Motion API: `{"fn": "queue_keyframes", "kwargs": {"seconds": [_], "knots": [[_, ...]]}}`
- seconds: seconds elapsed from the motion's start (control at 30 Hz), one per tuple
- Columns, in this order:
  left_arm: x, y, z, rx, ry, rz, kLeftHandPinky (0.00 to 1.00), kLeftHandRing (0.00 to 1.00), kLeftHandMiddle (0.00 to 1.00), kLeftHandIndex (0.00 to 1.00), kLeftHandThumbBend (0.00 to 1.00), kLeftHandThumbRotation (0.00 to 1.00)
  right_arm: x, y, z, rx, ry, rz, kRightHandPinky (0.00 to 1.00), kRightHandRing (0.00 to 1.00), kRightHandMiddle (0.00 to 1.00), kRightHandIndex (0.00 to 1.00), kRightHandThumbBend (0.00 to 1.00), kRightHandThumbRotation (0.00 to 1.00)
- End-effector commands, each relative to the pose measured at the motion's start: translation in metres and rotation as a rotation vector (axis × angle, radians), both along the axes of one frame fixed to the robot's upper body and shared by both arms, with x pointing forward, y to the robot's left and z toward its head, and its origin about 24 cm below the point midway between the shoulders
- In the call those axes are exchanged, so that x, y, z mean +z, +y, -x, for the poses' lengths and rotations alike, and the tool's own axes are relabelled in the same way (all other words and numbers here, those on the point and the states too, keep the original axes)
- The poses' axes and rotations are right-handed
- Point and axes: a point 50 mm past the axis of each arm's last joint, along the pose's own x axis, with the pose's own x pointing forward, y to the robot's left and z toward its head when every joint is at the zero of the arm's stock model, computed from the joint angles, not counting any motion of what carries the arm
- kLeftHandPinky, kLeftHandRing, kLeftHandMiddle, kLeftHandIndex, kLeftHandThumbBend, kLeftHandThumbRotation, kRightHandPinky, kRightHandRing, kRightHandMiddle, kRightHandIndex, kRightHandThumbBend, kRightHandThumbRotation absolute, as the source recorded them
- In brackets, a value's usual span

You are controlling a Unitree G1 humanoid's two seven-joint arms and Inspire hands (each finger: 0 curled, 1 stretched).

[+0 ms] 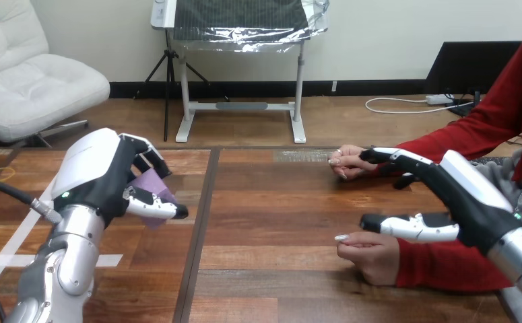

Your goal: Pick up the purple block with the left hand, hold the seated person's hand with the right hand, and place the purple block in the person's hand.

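Wooden tabletop [265,222], seen from a humanoid robot's head. Nearest, the person's nearer hand [371,254] rests loosely curled on the wood, just beside the thumb of the robot's right hand [470,202], which is spread with its fingers straight. At the left, the left hand [103,178] hangs above the surface, with fingers and thumb curled round the purple block [151,195]. Farthest, the person's farther hand [347,161] lies by the right hand's fingertips.
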Motion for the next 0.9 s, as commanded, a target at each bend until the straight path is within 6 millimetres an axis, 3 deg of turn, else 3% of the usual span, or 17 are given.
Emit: {"fn": "queue_keyframes", "kwargs": {"seconds": [0.0, 0.33, 0.87], "knots": [[0.028, -0.001, -0.004, -0.013, -0.099, 0.012, 0.19, 0.24, 0.32, 0.43, 0.85, 0.00, 0.027, -0.006, -0.020, 0.016, -0.077, 0.069, 0.69, 0.82, 0.86, 0.85, 0.87, 0.61], [0.032, -0.003, -0.002, -0.010, -0.090, 0.035, 0.20, 0.24, 0.31, 0.43, 0.85, 0.00, 0.030, -0.017, -0.029, 0.013, -0.014, 0.137, 0.70, 0.84, 0.88, 0.88, 0.98, 0.64], [0.037, -0.007, 0.000, -0.035, -0.093, 0.049, 0.23, 0.27, 0.34, 0.44, 0.85, 0.00, 0.030, -0.030, -0.038, 0.017, 0.137, 0.240, 0.73, 0.86, 0.88, 0.88, 1.00, 0.59]]}}
